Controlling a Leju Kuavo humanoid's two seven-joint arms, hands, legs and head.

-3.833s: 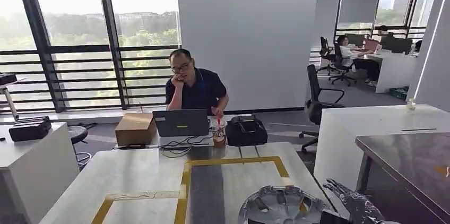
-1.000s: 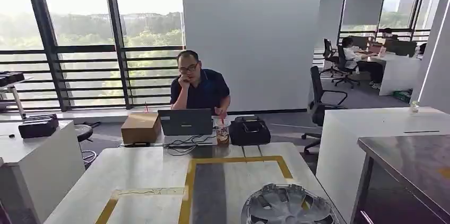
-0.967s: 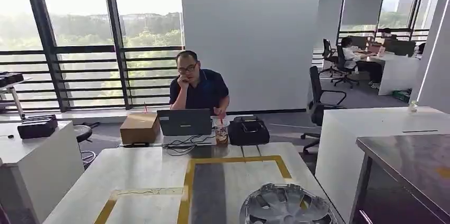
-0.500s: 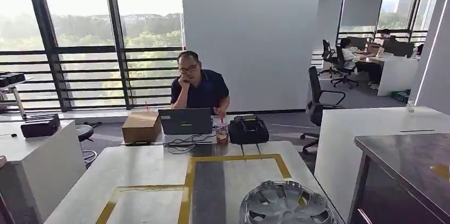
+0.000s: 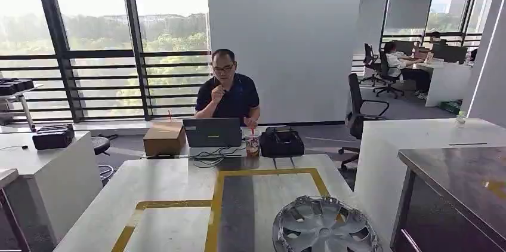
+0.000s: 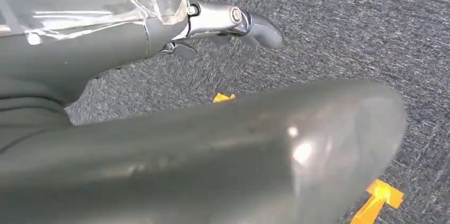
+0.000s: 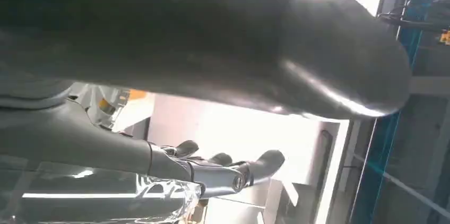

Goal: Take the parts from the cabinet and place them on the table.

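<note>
A silver hubcap [image 5: 325,227] lies flat on the near right part of the marble surface [image 5: 173,180], its lower rim cut off by the picture's near edge. It rests partly on the pale marble right of the dark grey strip that runs down the middle of the surface and partly over the yellow tape outline [image 5: 218,173] that frames that strip. Nothing touches it.

The left hand [image 6: 159,27] shows in the left wrist view above grey carpet with scraps of yellow floor tape [image 6: 379,197]; its fingers [image 6: 260,25] are stretched out and hold nothing. The right hand [image 7: 175,168] shows in the right wrist view against a bright pale background; its fingers [image 7: 268,159] are spread a little apart, slightly bent, and empty.

At the far end of the surface a person [image 5: 228,91] in a dark shirt sits behind an open laptop [image 5: 212,132], one hand raised to the chin. Just left of the laptop stands a brown cardboard box [image 5: 164,138]. Just right of it is a drink cup [image 5: 252,144] with a red straw, and beside that a black bag [image 5: 281,142]. Black cables [image 5: 209,157] lie in front of the laptop.

To the left stands a white desk [image 5: 42,162] carrying a black case [image 5: 52,137]. To the right are a white counter [image 5: 429,138] and, nearer, a dark steel-topped table [image 5: 459,180]. Far right, people sit at desks [image 5: 406,64] by tall windows.
</note>
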